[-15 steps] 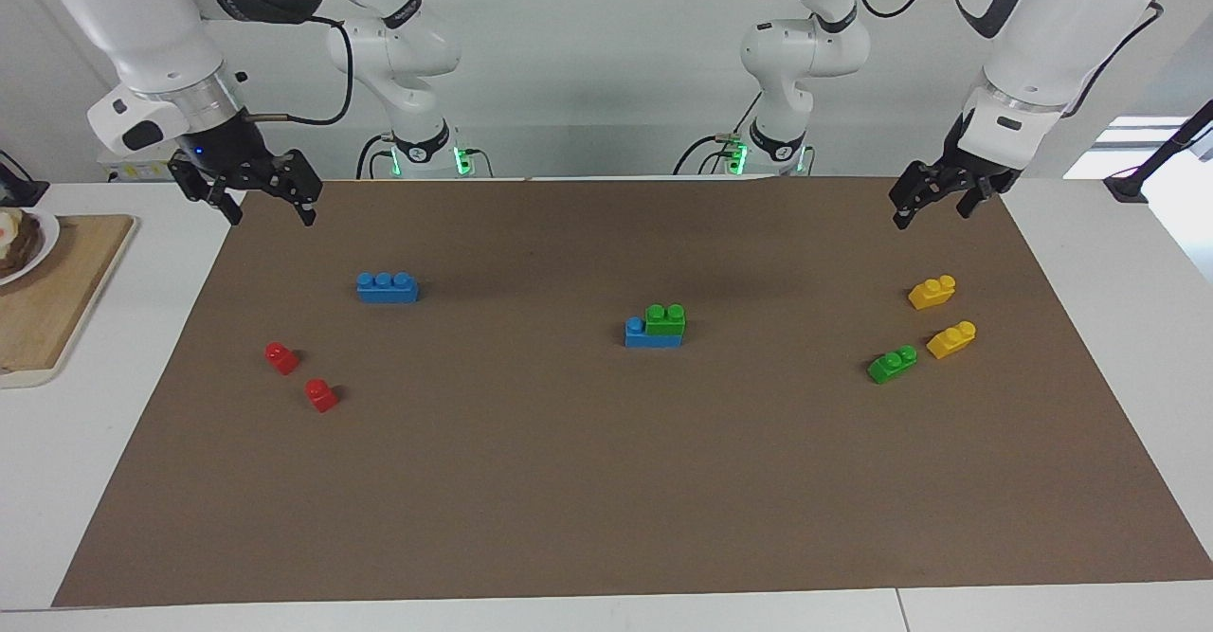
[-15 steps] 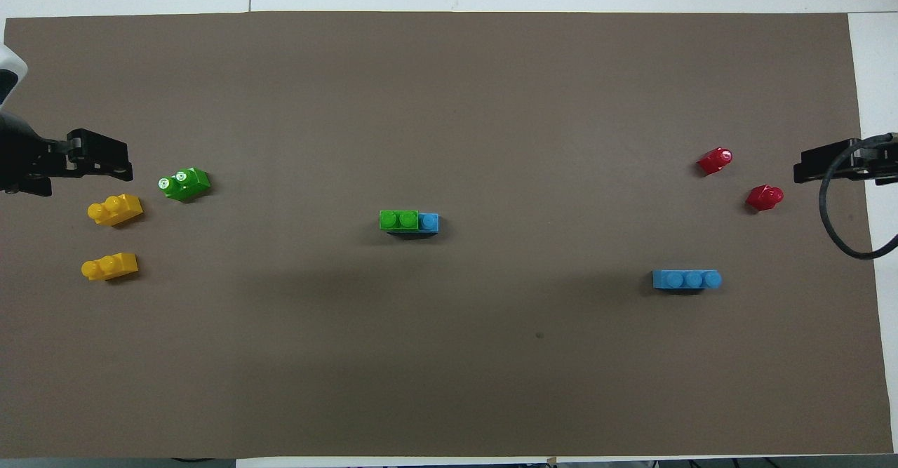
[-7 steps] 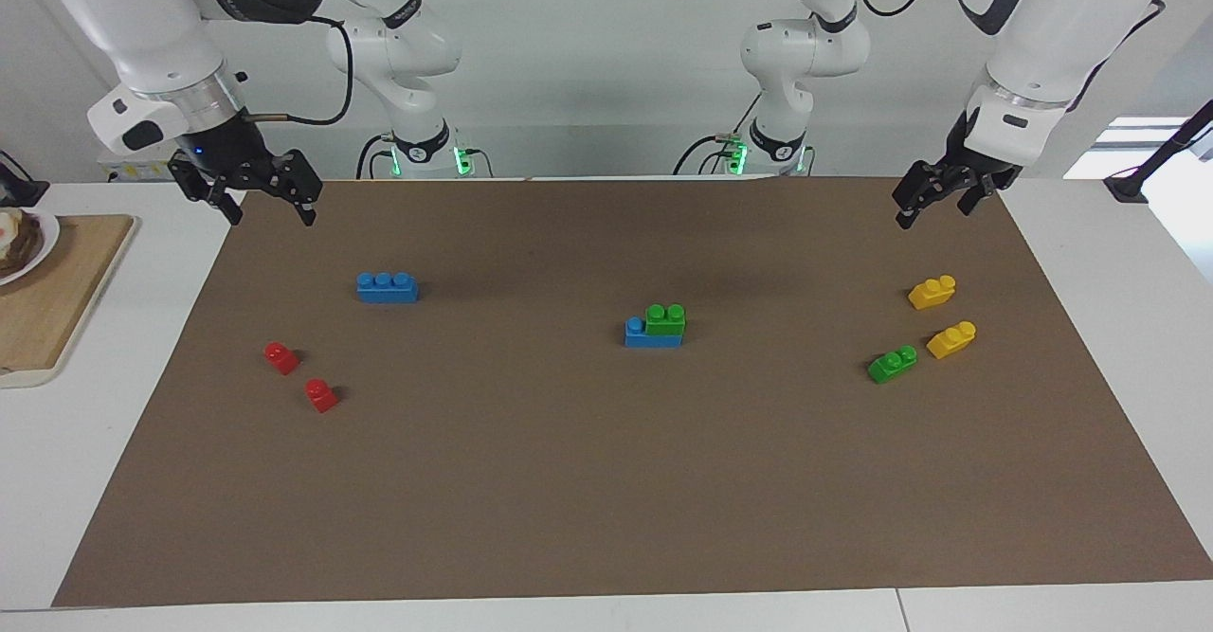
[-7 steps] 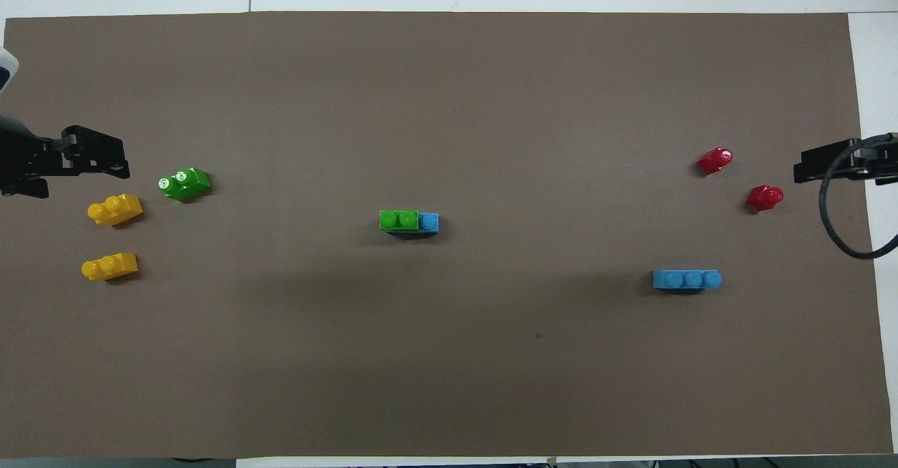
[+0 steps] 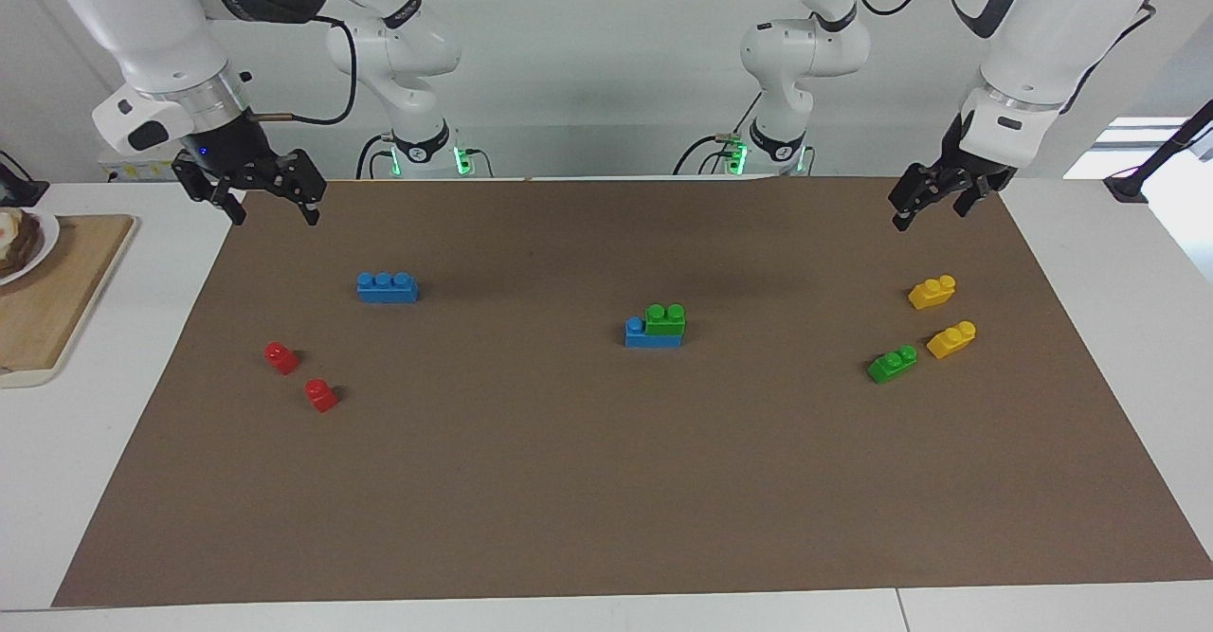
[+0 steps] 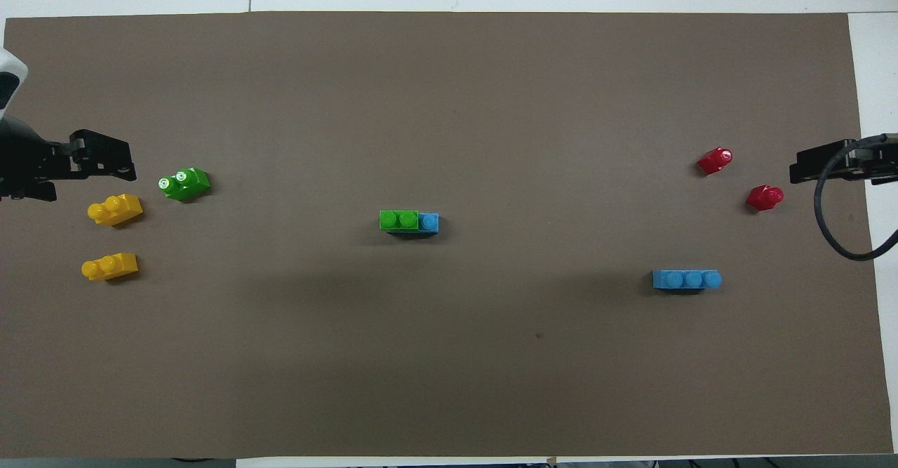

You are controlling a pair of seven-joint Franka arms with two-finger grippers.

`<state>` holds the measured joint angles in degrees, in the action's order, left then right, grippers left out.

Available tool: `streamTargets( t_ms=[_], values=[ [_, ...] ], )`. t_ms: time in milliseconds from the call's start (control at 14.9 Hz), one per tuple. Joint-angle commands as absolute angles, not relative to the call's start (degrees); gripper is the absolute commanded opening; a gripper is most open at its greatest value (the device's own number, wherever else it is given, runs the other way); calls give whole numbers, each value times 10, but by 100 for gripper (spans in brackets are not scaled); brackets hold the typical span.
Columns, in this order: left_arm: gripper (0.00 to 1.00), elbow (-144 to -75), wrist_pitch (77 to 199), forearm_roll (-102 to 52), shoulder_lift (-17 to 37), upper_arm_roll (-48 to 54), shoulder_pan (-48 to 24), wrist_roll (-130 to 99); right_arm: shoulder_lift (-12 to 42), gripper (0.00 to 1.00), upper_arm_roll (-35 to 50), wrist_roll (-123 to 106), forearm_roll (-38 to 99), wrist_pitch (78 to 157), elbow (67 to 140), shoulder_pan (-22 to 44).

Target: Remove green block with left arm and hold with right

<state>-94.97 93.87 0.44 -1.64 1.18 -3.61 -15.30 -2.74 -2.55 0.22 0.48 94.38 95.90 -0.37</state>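
A green block [image 5: 665, 319] with two studs sits on top of a blue brick [image 5: 639, 334] in the middle of the brown mat; it also shows in the overhead view [image 6: 398, 219]. A second green block [image 5: 892, 364] lies loose at the left arm's end, beside the yellow bricks, and shows in the overhead view [image 6: 184, 183]. My left gripper [image 5: 931, 213] hangs open and empty over the mat's edge at its own end, also seen from overhead [image 6: 116, 163]. My right gripper [image 5: 273, 215] hangs open and empty over the mat's edge at the right arm's end [image 6: 800, 170].
Two yellow bricks [image 5: 932, 292] [image 5: 951, 339] lie near the loose green block. A blue three-stud brick [image 5: 387, 287] and two red blocks [image 5: 281, 357] [image 5: 321, 395] lie at the right arm's end. A wooden board [image 5: 57, 291] with a plate is off the mat there.
Both grippers have shifted only slightly, staying raised at their ends of the mat. No block has moved.
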Motion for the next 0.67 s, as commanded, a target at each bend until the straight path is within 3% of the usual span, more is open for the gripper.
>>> streamTargets(
  t_ms=[0,403,605],
  values=[
    [100,-1007,965,-3,-52,10,-42,-191,-35,99,-20,92,26,954,975,-6],
    [100,-1067,990,-38,-80,10,-60,-312,-29,99,-18,554,101,981,1009,38],
    [100,-1088,990,-38,-92,11,-76,-361,-24,99,-18,662,128,1017,1047,76]
  ],
)
